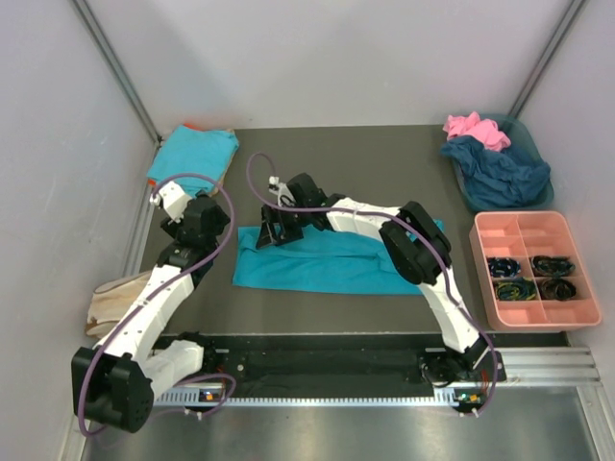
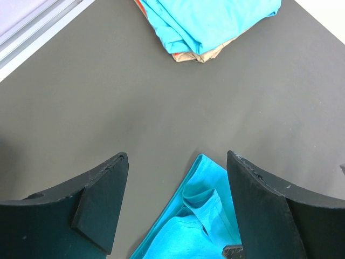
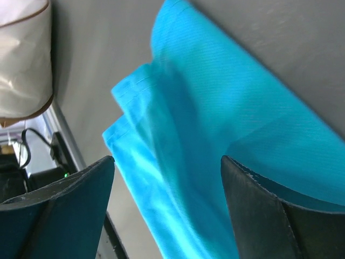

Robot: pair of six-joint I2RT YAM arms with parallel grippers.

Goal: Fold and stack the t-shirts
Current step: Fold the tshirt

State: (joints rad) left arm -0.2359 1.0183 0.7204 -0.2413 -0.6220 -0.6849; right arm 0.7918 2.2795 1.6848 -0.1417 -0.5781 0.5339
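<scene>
Now mid-frame, flat on the mat [image 1: 384, 163]: teal shirt [image 1: 317, 267], folded to a long strip. Beside its corner, left gripper [image 2: 178, 156] released, wide apart; above the cloth, right gripper [image 3: 167, 159] apart, grasping nothing. Upper left, folded stack [image 1: 192, 154]; upper right, pink shirt [image 1: 476, 127] and navy shirt [image 1: 500, 173] heaped.

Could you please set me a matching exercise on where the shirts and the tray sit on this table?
Things:
1. folded teal stack
2. teal t-shirt laid out in a long strip
3. navy t-shirt
4. pink tray

Places:
A. centre
B. right edge, near side
C. far left corner
D. far right corner, crumpled

Pairs: 1-C, 2-A, 3-D, 4-B.
</scene>
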